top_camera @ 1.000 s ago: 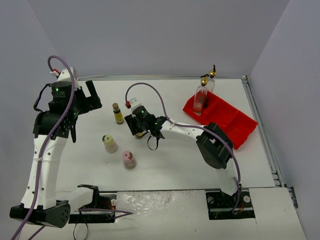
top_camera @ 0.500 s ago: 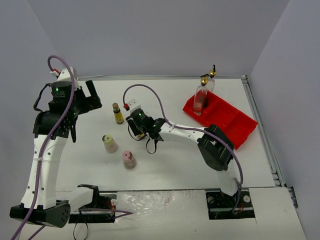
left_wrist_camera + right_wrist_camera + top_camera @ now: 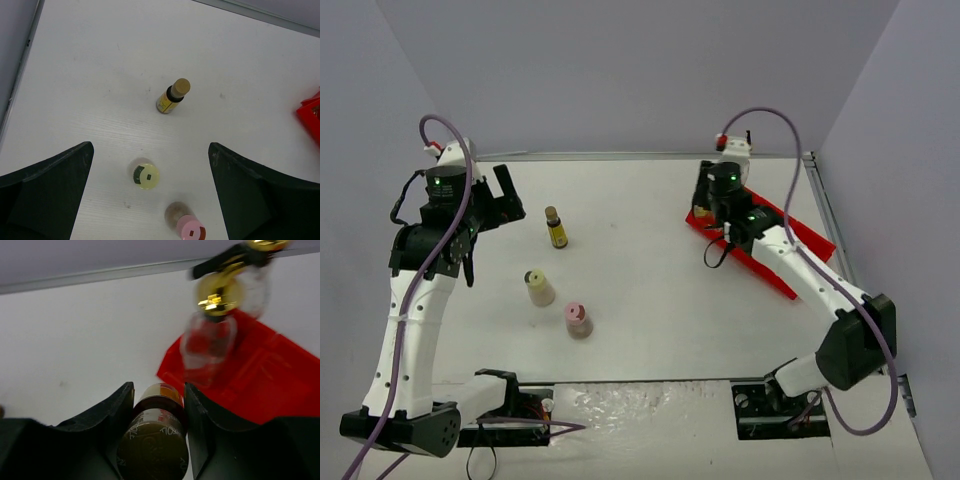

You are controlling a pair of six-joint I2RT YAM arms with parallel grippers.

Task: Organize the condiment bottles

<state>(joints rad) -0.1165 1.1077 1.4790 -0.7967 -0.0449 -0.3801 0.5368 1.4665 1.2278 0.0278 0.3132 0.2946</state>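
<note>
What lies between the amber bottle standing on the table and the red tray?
Nothing; the top view shows bare table between the amber bottle and the red tray.

You've got one amber, dark-capped bottle [image 3: 155, 440] gripped in the right tool [image 3: 159, 396], just beside the red tray's [image 3: 280, 385] corner. Two clear glass bottles [image 3: 209, 342], gold-spouted, stand upright in that tray. Well left of the tray, the second amber bottle [image 3: 556, 228], cream bottle [image 3: 539, 288] and pink bottle [image 3: 579, 320] stand upright, apart, on the tabletop [image 3: 650, 260]
</note>
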